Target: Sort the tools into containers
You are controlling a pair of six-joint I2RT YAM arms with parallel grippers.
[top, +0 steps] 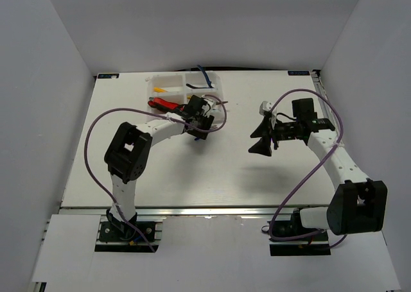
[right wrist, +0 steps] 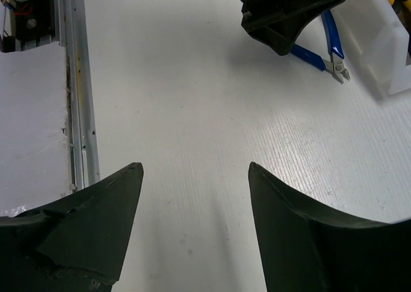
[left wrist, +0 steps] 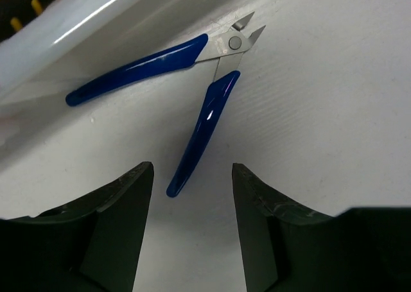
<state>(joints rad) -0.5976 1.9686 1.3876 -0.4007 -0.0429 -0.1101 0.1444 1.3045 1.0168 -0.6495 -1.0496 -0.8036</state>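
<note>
**Top external, then wrists: set for a pick-up**

Top external: shows left gripper [top: 200,119] low at near edge of organiser tray [top: 151,81], upper centre; right gripper [top: 261,144] mid-frame, well apart, presumably leaving room.

Left wrist: shows jaws wide and empty, one handle end of blue-handled pliers [left wrist: 210,109] between them on table [left wrist: 321,144], just beside tray wall at upper left; looks aimed for a grasp.

Right wrist: shows fingers parted, holding nothing, over table; pliers upper right.

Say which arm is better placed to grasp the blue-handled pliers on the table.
Left. The left gripper hangs open right at the blue-handled pliers, one handle reaching between its fingers. The right gripper, also open, sits farther off across the table.
</note>
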